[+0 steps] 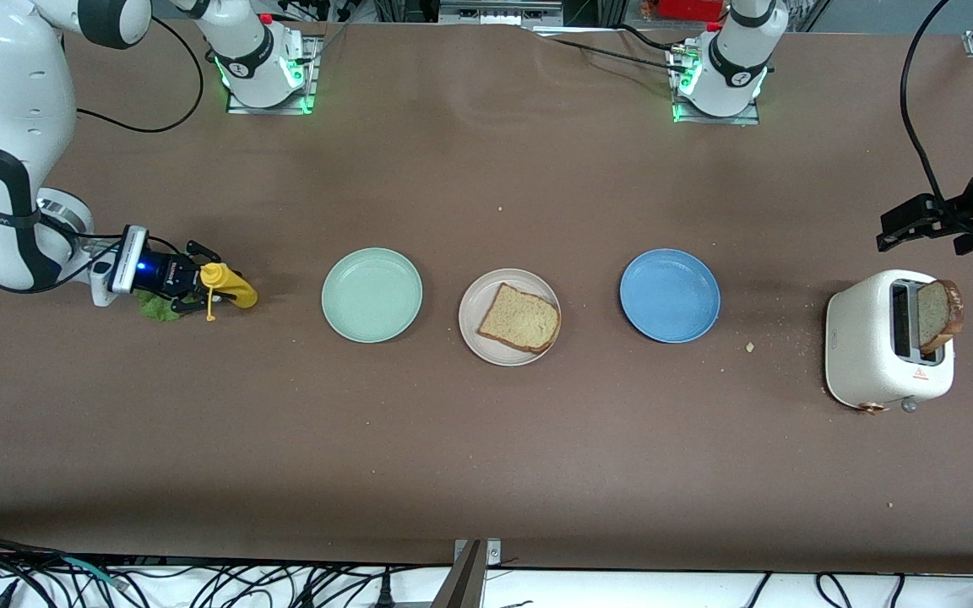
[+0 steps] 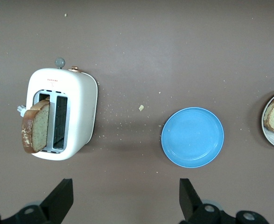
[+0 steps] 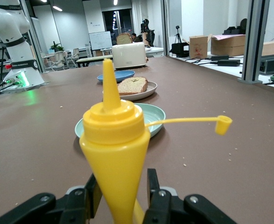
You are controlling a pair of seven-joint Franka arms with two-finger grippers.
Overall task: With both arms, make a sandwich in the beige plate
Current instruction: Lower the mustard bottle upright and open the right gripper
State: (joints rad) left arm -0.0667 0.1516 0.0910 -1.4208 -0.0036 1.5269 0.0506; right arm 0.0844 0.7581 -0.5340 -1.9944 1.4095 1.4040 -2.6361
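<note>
One slice of bread [image 1: 520,318] lies flat on the beige plate [image 1: 474,333], between two other plates. A second slice [image 1: 938,314] stands up out of a white toaster [image 1: 875,355]. The green lettuce leaf [image 1: 155,306] lies on the table under my right gripper [image 1: 199,287]. That gripper is low at the right arm's end, its fingers open on either side of a yellow squeeze bottle [image 3: 115,140] with a small gap. My left gripper [image 2: 124,198] hangs open and empty above the table beside the toaster [image 2: 76,112].
A mint-green plate [image 1: 372,295] sits beside the beige plate toward the right arm's end, a blue plate [image 1: 670,295] toward the left arm's end. Crumbs [image 1: 750,346] lie between the blue plate and the toaster. The bottle's cap [image 3: 223,125] dangles on its strap.
</note>
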